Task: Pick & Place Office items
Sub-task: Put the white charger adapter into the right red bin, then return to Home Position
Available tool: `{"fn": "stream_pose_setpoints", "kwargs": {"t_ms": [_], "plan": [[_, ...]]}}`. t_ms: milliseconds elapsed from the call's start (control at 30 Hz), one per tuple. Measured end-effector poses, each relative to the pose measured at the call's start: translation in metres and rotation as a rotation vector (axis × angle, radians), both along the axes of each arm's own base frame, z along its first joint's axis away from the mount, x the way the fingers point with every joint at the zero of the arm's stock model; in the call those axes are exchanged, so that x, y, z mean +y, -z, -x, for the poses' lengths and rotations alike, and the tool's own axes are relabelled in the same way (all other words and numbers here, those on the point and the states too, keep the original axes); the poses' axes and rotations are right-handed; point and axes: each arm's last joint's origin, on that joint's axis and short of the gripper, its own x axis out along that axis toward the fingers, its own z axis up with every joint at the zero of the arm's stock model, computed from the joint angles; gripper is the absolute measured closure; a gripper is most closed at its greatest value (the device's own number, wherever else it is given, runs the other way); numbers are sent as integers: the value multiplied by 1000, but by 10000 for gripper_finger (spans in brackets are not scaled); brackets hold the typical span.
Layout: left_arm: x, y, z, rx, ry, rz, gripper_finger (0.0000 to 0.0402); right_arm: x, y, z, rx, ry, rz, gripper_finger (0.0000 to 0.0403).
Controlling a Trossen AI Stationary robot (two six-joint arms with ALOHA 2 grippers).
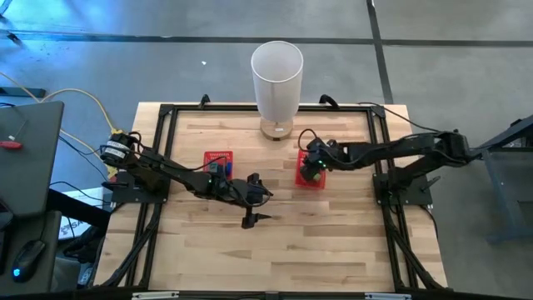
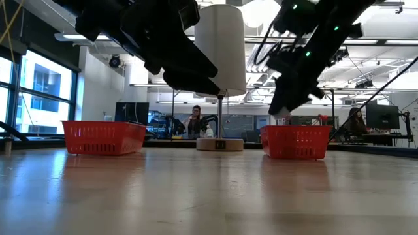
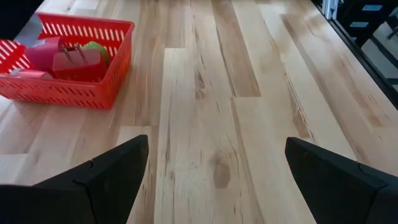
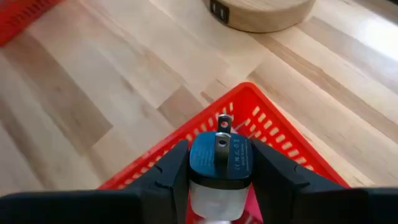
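Note:
My right gripper [image 1: 314, 169] hangs over the right red basket [image 1: 305, 178], shut on a small plug adapter [image 4: 219, 158] with a blue face, two metal prongs and a white body. In the left wrist view this basket [image 3: 68, 93] holds pink, red and green office items [image 3: 74, 57]. My left gripper [image 1: 254, 204] is open above bare wood at mid-table, left of that basket, with nothing between its fingers [image 3: 106, 177]. A second red basket [image 1: 219, 160] stands on the wood beside the left arm. My right gripper pinches the adapter by its two opposite sides [image 4: 194, 163], just behind the blue face, between its two fingers [image 4: 171, 177]. The fingers slant down from the table's right side. The prongs [image 4: 222, 127] stick out past the fingertips. The adapter is lifted clear above a corner of the basket [image 4: 245, 99].
A tall white cylinder [image 1: 276, 79] on a round wooden base [image 4: 261, 12] stands at the far middle, between the baskets. A black frame [image 1: 379, 142] runs round the tabletop. Bare wood [image 1: 275, 258] fills the near half. People sit in the room beyond [image 2: 194, 121].

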Motion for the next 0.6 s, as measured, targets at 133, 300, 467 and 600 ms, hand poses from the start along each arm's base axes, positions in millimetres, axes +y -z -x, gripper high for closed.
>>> {"fn": "stream_pose_setpoints", "kwargs": {"t_ms": [133,300,467,600], "plan": [[0,0,0,4,0,1,31,-8,10,-3,32,19,-13,278],[0,0,0,8,-22,47,31,-16,19,-5,75,18,-29,262],[0,0,0,7,-20,42,31,-19,24,-5,87,18,-50,214],[0,0,0,6,-20,43,31,-19,23,-7,68,18,-47,200]]}}
